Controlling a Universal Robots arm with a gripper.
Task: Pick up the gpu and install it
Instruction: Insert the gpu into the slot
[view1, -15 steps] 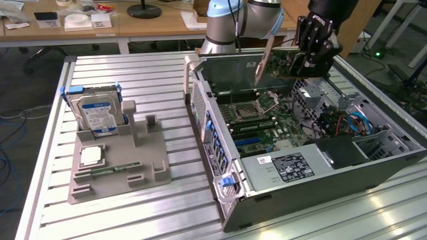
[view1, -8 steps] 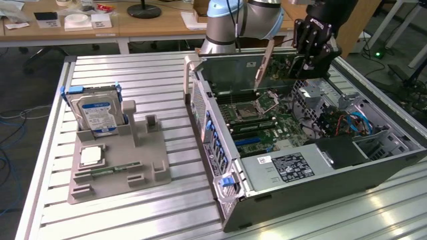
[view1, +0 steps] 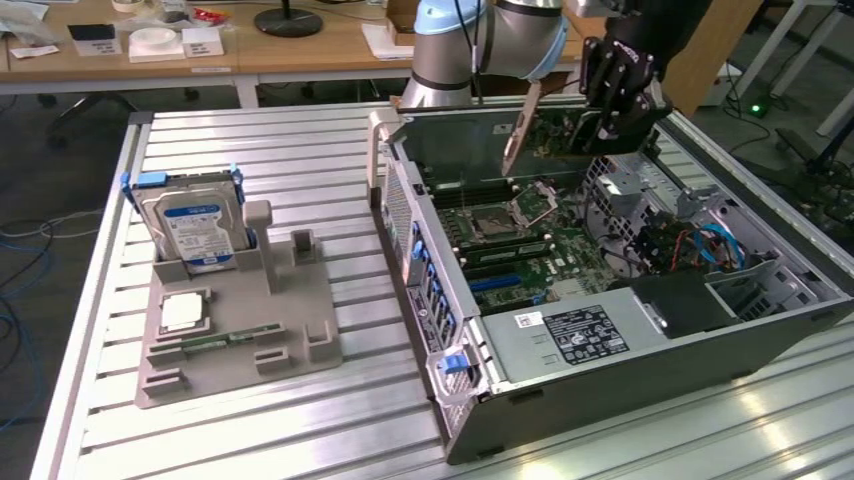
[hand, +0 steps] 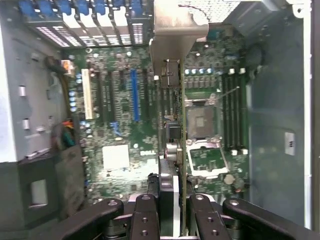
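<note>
My gripper (view1: 603, 122) is shut on the gpu (view1: 550, 135), a thin dark card held on edge above the open computer case (view1: 641, 360). Its silver end bracket (view1: 513, 140) points down toward the motherboard (view1: 514, 250). In the wrist view the gpu (hand: 172, 125) appears edge-on, running from between my fingers (hand: 148, 210) out to the silver bracket (hand: 176, 30). It hangs over the motherboard (hand: 120, 125), between the blue expansion slot (hand: 134, 95) and the CPU socket (hand: 201, 120). I cannot tell whether the card touches the board.
A grey fixture (view1: 240, 330) at the exterior view's left holds an upright silver hard drive with a blue label (view1: 194, 225), a square chip (view1: 183, 312) and a narrow green memory stick (view1: 230, 340). Cables (view1: 694, 245) and drive bays crowd the case's right end.
</note>
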